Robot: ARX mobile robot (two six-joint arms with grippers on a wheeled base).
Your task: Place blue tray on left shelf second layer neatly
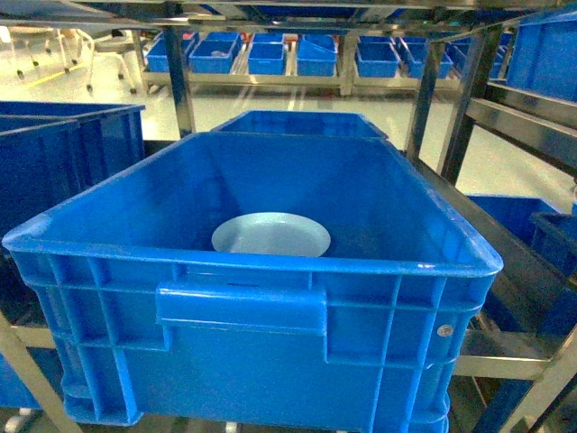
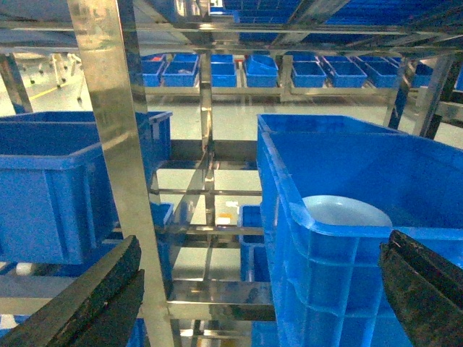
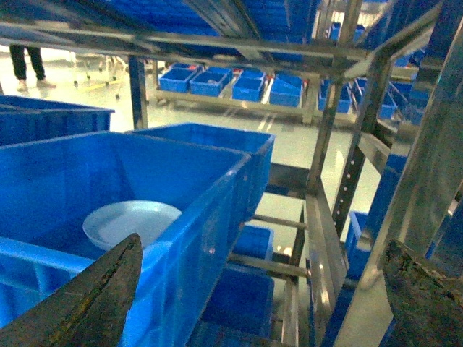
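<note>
- A whitish plate (image 1: pixel 270 235) lies flat on the floor of a large blue crate (image 1: pixel 243 361), near the crate's front wall and touching nothing else.
- The crate sits on a bar tier of the left shelf (image 2: pixel 116 144), a steel rack, with another blue crate (image 2: pixel 51 188) beside it past an upright.
- The left end effector (image 2: pixel 246 289) hangs wide open in front of the crate's corner, holding nothing.
- The right end effector (image 3: pixel 260 303) is likewise spread wide and empty, by the crate's right wall.
- Rows of small blue bins (image 1: pixel 270 56) line a low rack across the aisle.

A whitish plate (image 3: pixel 132 222) lies inside a deep blue crate (image 3: pixel 188 217) at twelve o'clock; steel shelf uprights (image 3: pixel 362 144) rise at three o'clock.
</note>
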